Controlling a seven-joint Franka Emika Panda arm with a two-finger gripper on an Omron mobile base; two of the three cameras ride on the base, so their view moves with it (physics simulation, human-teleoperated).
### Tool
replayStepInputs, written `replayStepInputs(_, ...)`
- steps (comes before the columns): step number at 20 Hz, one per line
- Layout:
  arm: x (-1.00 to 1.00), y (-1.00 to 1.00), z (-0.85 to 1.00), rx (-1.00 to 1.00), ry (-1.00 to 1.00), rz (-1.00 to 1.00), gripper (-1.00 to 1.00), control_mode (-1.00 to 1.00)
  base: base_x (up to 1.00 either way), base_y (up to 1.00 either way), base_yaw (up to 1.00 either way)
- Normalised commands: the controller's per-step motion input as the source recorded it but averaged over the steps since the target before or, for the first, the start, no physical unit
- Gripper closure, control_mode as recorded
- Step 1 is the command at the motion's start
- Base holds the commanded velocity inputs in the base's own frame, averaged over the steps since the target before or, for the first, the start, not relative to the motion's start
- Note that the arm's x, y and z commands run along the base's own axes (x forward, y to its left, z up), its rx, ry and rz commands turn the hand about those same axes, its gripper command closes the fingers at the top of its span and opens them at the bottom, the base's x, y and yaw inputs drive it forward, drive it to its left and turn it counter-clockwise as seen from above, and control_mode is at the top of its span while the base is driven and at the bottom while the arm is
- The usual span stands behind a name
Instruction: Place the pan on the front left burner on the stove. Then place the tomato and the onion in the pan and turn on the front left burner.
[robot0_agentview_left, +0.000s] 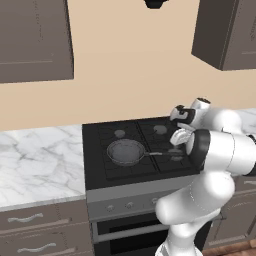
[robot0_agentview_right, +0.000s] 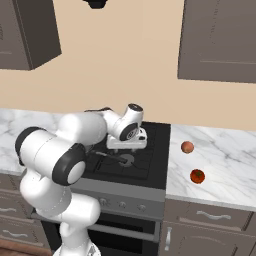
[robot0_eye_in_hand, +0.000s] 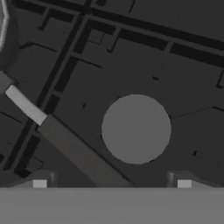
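Observation:
The dark grey pan (robot0_agentview_left: 125, 151) sits on the stove (robot0_agentview_left: 130, 202) over the front left burner, whose cap is hidden under it. Its thin handle (robot0_agentview_left: 159, 153) points right, and it runs diagonally through the hand view (robot0_eye_in_hand: 65, 142). My gripper (robot0_agentview_left: 178, 140) hangs open just above the handle's far end, over the front right burner cap (robot0_eye_in_hand: 136, 129), with its fingertips (robot0_eye_in_hand: 39, 183) wide apart and nothing held. To the right of the stove, on the counter, lie the pale onion (robot0_agentview_right: 187, 147) and, nearer the front, the red-orange tomato (robot0_agentview_right: 197, 176).
Marble counter (robot0_agentview_left: 35, 160) runs along both sides of the stove. Wall cabinets (robot0_agentview_left: 35, 40) hang high above. Small knobs (robot0_agentview_right: 122, 204) line the steel front panel. Drawers (robot0_agentview_right: 210, 217) sit below the counter.

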Motion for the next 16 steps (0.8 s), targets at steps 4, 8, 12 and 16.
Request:
replayStepInputs(4,0.00,-0.45,-0.09,0.00,0.01,-0.12,-1.00,-1.00,0.00,0.00,0.00)
replayStepInputs(8,0.00,-0.48,-0.07,0.00,0.00,-0.10,-1.00,-1.00,0.00,0.00,0.00)
replayStepInputs(12,0.00,-0.33,-0.03,0.00,0.00,-0.04,-1.00,-1.00,0.00,0.00,0.00)
replayStepInputs(16,0.00,-0.21,0.00,0.00,0.00,0.00,-1.00,-1.00,0.00,0.00,0.00)
